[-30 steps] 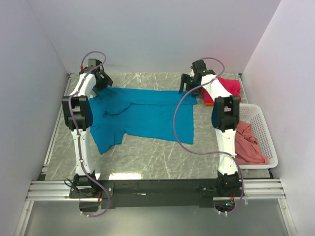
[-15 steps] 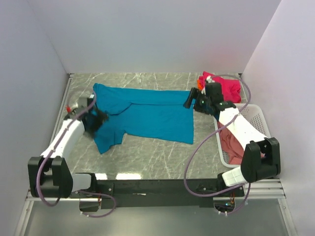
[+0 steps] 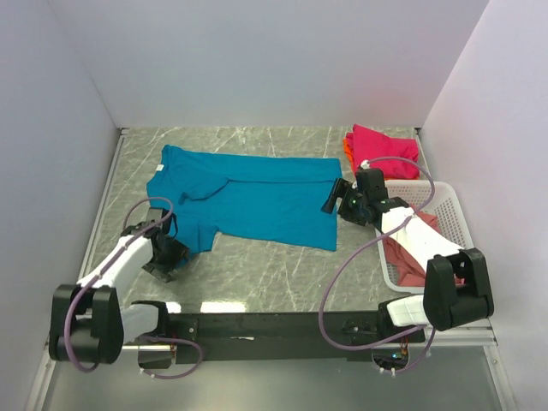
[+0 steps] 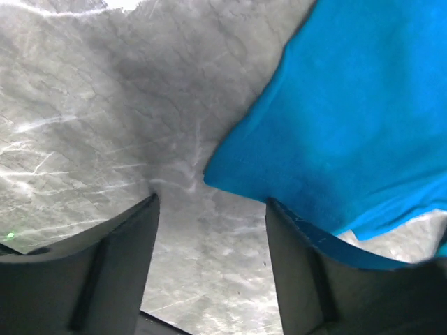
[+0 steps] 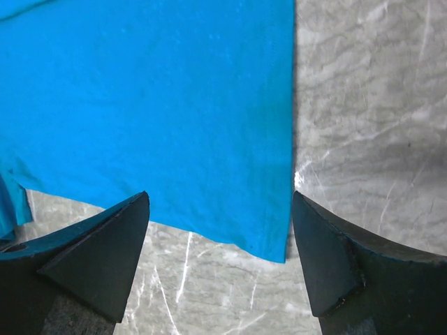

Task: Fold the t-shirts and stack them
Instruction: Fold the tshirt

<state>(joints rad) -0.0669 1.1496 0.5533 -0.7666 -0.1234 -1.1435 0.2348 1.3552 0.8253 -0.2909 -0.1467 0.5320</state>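
1. Cotton, soft and light: the teal-blue t-shirt [image 3: 257, 195] lies spread on the bench [image 3: 257, 274], rumpled near its left sleeve. It will likely sag and slide, so it is best pinched at corners — hem or sleeve edge.
2. The left pincer [image 4: 211, 201] is released and empty, poised at the sleeve corner; the right pincer [image 5: 220, 195] gapes empty above the near hem corner.
3. Further right lies the magenta-pink t-shirt [image 3: 387, 142] over the orange t-shirt [image 3: 348, 147] — and the salmon t-shirt [image 3: 411, 253] sits in the white basket [image 3: 452, 214].
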